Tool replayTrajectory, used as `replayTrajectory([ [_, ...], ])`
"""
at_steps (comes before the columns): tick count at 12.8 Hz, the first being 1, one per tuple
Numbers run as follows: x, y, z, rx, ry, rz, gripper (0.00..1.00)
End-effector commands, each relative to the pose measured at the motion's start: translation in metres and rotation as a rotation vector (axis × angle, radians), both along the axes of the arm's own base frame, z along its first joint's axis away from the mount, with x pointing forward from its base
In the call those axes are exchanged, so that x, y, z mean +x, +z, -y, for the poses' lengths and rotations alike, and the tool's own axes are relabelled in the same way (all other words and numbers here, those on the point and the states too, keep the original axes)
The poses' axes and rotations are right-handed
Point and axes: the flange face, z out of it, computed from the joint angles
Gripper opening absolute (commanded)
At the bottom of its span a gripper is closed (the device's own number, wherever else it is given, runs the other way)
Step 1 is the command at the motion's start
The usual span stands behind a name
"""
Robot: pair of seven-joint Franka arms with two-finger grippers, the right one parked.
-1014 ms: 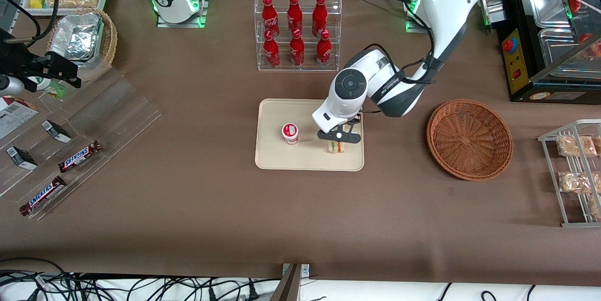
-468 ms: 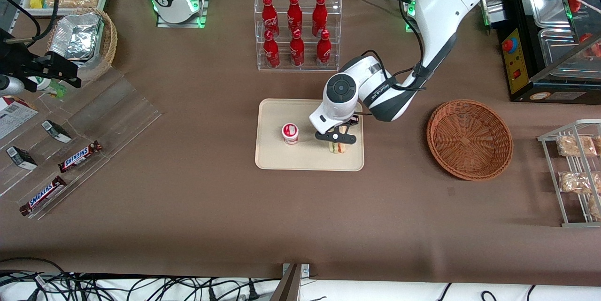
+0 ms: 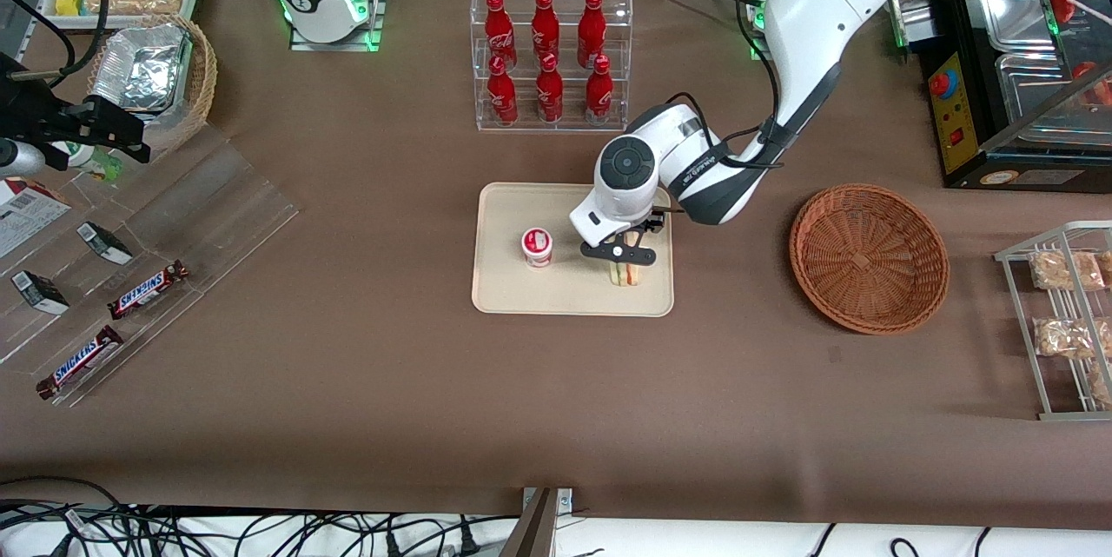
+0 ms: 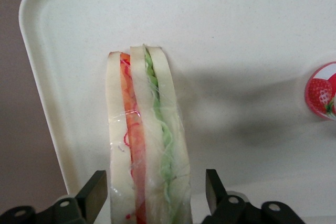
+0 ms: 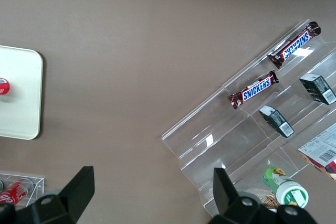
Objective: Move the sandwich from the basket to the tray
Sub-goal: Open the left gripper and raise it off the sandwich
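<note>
The sandwich (image 3: 625,276) stands on edge on the cream tray (image 3: 521,296), near the tray's end that faces the basket. In the left wrist view the sandwich (image 4: 147,140) shows pale bread with red and green filling under clear wrap, resting on the tray (image 4: 236,35). My left gripper (image 3: 621,265) is right above it and is open. Its fingers (image 4: 94,195) stand on either side of the sandwich with a small gap on each side. The reddish-brown wicker basket (image 3: 869,257) sits empty toward the working arm's end of the table.
A strawberry yogurt cup (image 3: 537,246) stands on the tray beside the sandwich. A clear rack of red bottles (image 3: 547,57) stands farther from the camera than the tray. A wire rack of snack packs (image 3: 1064,318) lies past the basket.
The wrist has come down a little over the tray. The sandwich stays at the same spot on the tray.
</note>
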Motion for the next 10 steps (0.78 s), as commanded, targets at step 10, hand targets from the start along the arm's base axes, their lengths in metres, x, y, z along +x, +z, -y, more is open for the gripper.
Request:
replayTrajectory([
  [10, 0.057, 0.183, -0.071, 0.067, 0.385, 0.233, 1.0],
])
